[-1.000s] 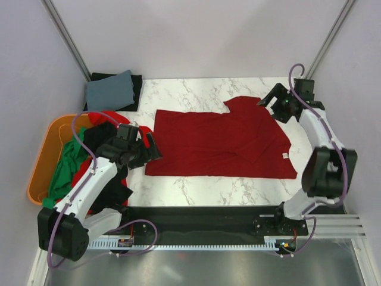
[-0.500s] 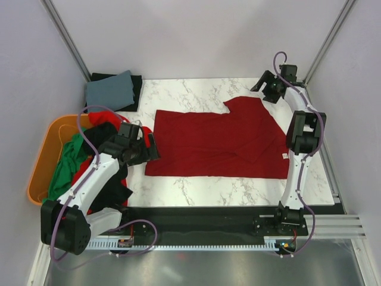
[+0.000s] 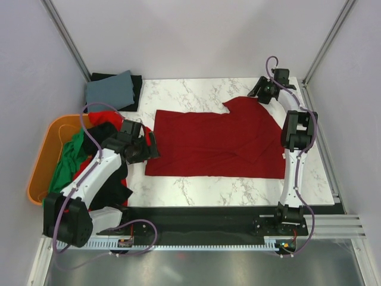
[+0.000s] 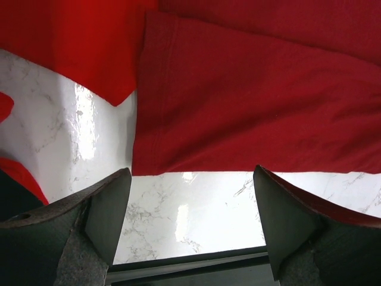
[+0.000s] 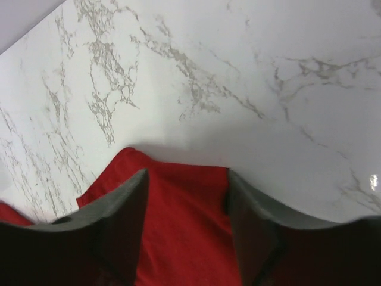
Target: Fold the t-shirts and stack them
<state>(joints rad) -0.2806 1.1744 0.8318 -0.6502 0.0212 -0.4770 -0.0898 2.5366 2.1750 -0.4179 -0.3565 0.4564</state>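
The dark red shirt (image 3: 217, 143) lay spread flat in the middle of the table (image 3: 196, 89), with its bottom edge toward the left and one sleeve pointing to the far right corner. The left hand (image 4: 190, 173) was open, its two fingers wide apart over the near left corner of this shirt; I could not tell if they touched the cloth. The right hand (image 5: 184, 179) was also open, at the far tip of the sleeve, with one finger at each side of it. Just left of the shirt, a bright red shirt (image 4: 77, 42), a green shirt (image 3: 68, 164) and a black shirt (image 3: 118, 187) lay heaped in and over an orange tub (image 3: 38, 164). At the far left corner of the table a folded grey-blue cloth (image 3: 110, 89) rested on a black cloth (image 3: 136, 89).
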